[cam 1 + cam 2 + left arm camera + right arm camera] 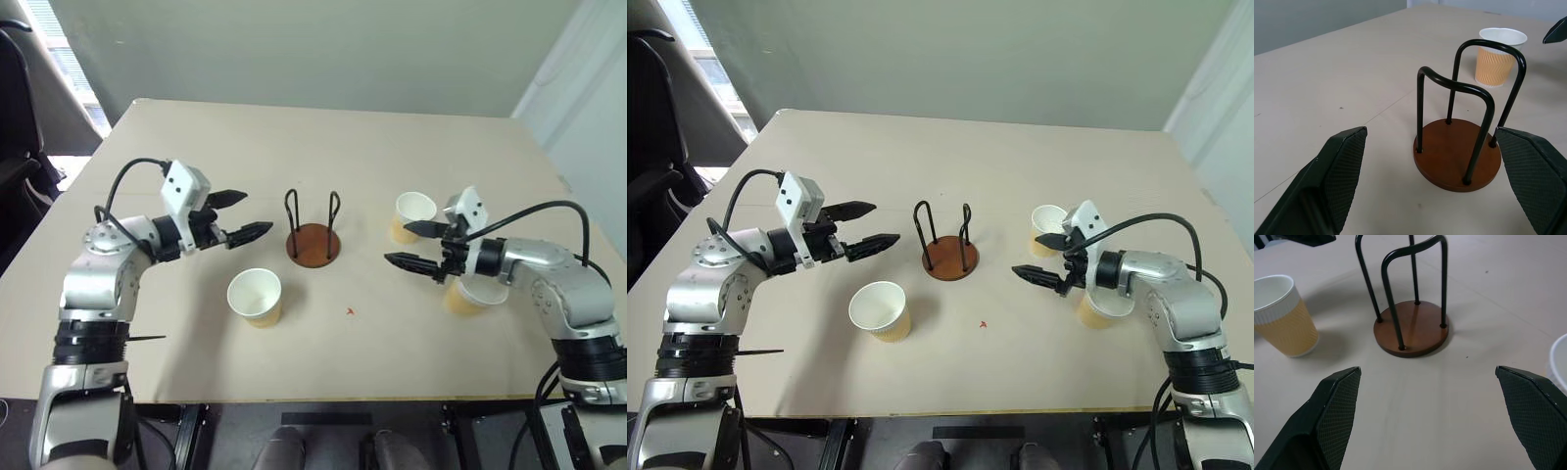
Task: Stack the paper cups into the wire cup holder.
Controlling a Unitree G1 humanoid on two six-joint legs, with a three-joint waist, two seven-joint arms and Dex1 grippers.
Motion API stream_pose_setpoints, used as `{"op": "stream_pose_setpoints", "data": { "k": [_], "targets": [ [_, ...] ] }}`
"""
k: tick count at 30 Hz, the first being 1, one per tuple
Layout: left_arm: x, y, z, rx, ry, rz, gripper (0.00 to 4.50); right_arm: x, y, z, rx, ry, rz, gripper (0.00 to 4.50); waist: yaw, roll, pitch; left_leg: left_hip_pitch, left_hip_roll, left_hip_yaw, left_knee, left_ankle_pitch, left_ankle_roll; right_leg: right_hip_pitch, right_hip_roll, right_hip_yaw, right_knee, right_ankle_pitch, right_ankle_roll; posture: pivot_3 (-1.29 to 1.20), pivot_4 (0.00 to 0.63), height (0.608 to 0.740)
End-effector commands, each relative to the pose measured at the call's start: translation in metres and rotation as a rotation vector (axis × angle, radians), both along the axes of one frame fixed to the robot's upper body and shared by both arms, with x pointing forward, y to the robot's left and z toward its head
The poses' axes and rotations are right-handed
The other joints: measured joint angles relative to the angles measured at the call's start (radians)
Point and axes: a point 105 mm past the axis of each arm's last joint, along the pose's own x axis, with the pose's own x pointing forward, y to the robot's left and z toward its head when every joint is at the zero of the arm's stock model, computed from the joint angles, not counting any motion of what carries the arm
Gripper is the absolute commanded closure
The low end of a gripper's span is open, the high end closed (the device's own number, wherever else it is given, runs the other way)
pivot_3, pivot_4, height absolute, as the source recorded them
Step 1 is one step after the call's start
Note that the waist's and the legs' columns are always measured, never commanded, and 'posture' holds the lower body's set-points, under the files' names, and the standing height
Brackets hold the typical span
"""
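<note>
Head views: wire cup holder (313, 242) upright at table (323, 137) centre, empty; three paper cups (256, 297) standing around it, one near left, two right. Left gripper (242, 215) and right gripper (412, 245) flank holder, jaws apart, empty. Wrist views: each faces holder between spread fingers (1337, 176).

Colours of the cups, holder and tabletop.
Paper cups (255, 296): white inside, ribbed tan-yellow walls; wire cup holder (313, 242): reddish-brown disc, black loops; tabletop (323, 147): pale beige, one small red speck (350, 312).
</note>
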Motion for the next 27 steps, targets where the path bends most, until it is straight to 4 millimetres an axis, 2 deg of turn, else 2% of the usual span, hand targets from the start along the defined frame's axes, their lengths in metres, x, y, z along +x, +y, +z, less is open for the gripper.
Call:
{"op": "stream_pose_setpoints", "data": {
  "k": [1,14,22,27],
  "targets": [
    [-0.004,-0.003,0.013,-0.021,-0.053,-0.012,0.00,-0.001,0.001,0.013,-0.020,-0.063,0.012,0.04,0.000,0.000,0.000,0.000,0.000,0.000,0.000,0.000,0.000,0.000,0.000,0.000,0.000,0.000,0.000,0.00,0.150,0.740],
    [-0.003,-0.003,0.017,-0.037,-0.079,0.000,0.00,0.005,0.010,0.012,-0.010,-0.071,0.008,0.04,-0.001,0.000,0.000,0.000,0.000,0.000,0.000,0.000,0.000,0.000,0.000,0.000,0.000,0.000,0.000,0.00,0.150,0.740],
    [-0.010,-0.007,0.016,-0.021,-0.066,-0.067,0.00,0.011,0.020,0.014,0.005,-0.077,0.018,0.04,-0.001,0.000,0.000,0.000,0.000,0.000,0.000,0.000,0.000,0.000,0.000,0.000,0.000,0.000,0.000,0.00,0.150,0.740],
    [-0.013,0.003,0.015,0.028,-0.049,-0.077,0.00,0.014,0.031,0.013,0.010,-0.075,0.038,0.04,-0.004,0.000,0.000,0.000,0.001,0.000,0.000,0.000,0.000,0.000,0.001,0.000,0.000,0.000,0.000,0.00,0.150,0.740]
  ]
}}
